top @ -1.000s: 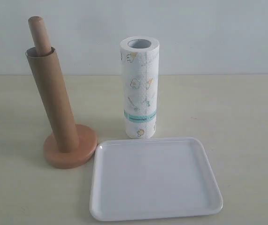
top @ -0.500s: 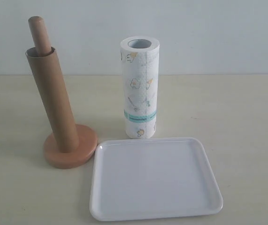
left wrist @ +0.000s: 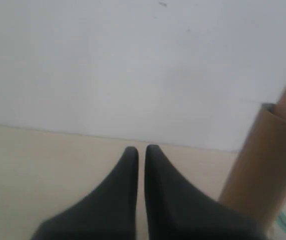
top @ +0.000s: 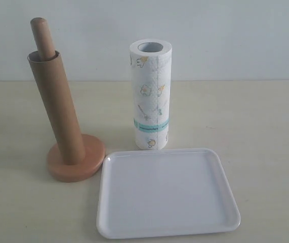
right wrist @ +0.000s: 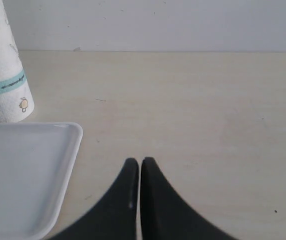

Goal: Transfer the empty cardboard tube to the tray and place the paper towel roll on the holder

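The empty cardboard tube (top: 55, 109) stands slipped over the rod of the wooden holder (top: 76, 163), leaning a little; the rod's rounded top (top: 41, 36) sticks out above it. To its right the paper towel roll (top: 151, 96) stands upright behind the white tray (top: 167, 192). Neither gripper shows in the exterior view. In the left wrist view my left gripper (left wrist: 140, 149) is shut and empty, with the tube (left wrist: 265, 165) off to one side. My right gripper (right wrist: 139, 161) is shut and empty beside the tray's rim (right wrist: 67, 165), the roll (right wrist: 5, 75) farther off.
A beige tabletop (top: 255, 126) carries everything, with a plain pale wall (top: 225, 35) behind. Bare table lies to the right of the tray and the roll.
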